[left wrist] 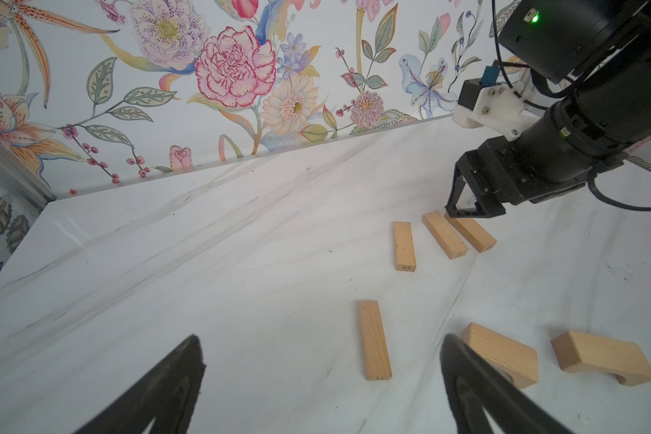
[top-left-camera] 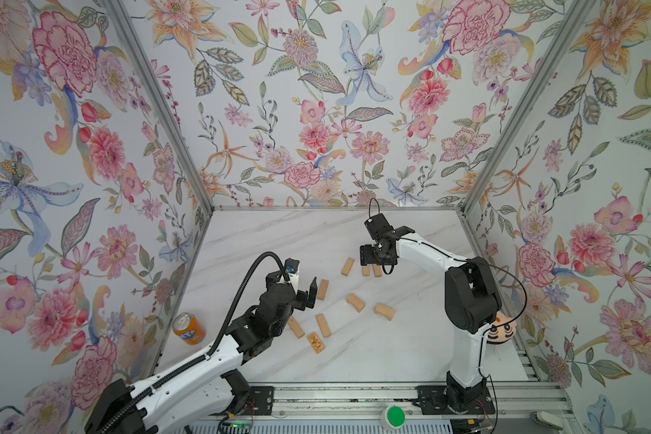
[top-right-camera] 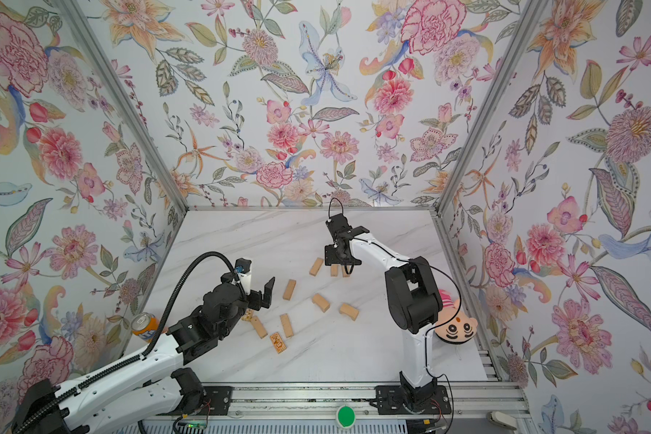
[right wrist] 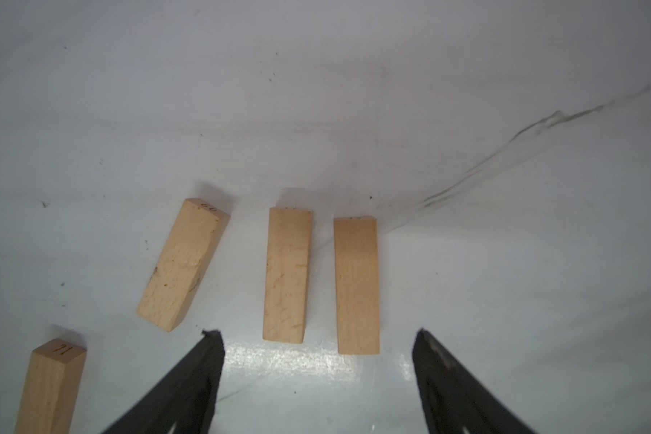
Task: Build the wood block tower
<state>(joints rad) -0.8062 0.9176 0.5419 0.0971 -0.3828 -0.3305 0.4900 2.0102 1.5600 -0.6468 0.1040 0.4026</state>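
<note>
Both claws gape empty. The right claw (right wrist: 315,334) hangs just over two parallel blocks (right wrist: 286,274) toward the far edge of the counter (top-left-camera: 279,233), its arm arched over from the near edge, wrist down. The left claw (top-left-camera: 311,295) points inward, arm low. The wood blocks (top-left-camera: 355,302) lie scattered singly; no tower, every layer left to build.

You have nine wood blocks (top-left-camera: 323,325) showing in both top views: six plain straight bricks (top-left-camera: 347,266), two arched ones (top-left-camera: 355,302) and one printed brick (top-left-camera: 315,342). A tenth tan piece (top-right-camera: 247,315) peeks from under an arm in a top view, too hidden for you to count with certainty. Beyond those you have one orange can (top-left-camera: 188,330), one plush doll (top-right-camera: 457,330), one green button (top-left-camera: 395,416) and two robot arms (top-left-camera: 470,300).
</note>
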